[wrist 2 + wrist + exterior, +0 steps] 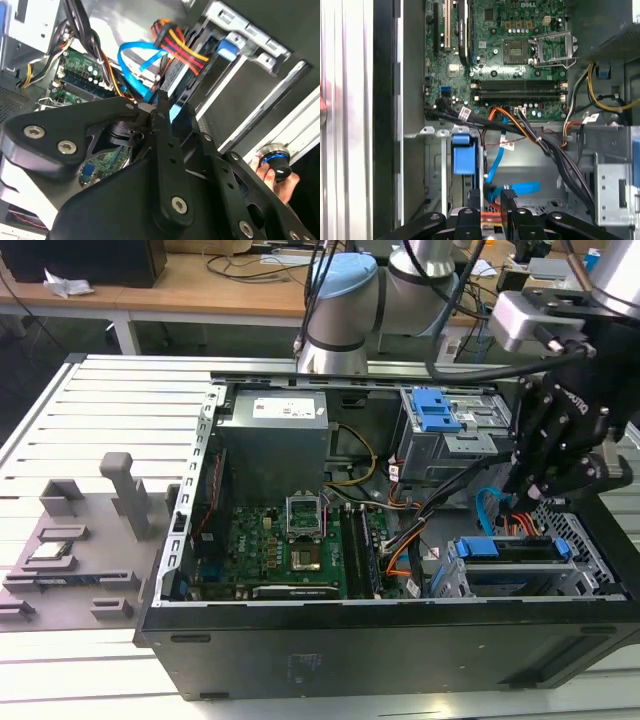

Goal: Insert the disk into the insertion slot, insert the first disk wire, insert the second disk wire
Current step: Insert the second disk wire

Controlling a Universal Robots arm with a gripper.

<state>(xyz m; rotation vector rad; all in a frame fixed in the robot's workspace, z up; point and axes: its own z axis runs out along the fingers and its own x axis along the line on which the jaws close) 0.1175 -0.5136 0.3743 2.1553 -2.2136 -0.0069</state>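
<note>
Gripper looks open near the blue wire right behind the disk already sitting in its slot, so it probably needs squaring up and a gentle push.

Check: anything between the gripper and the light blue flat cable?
Nothing visible. In the second wrist view the gripper sits right at the light blue cable, its fingertips apart near the cable's end, with the orange-red wire bundle just beyond.
</note>
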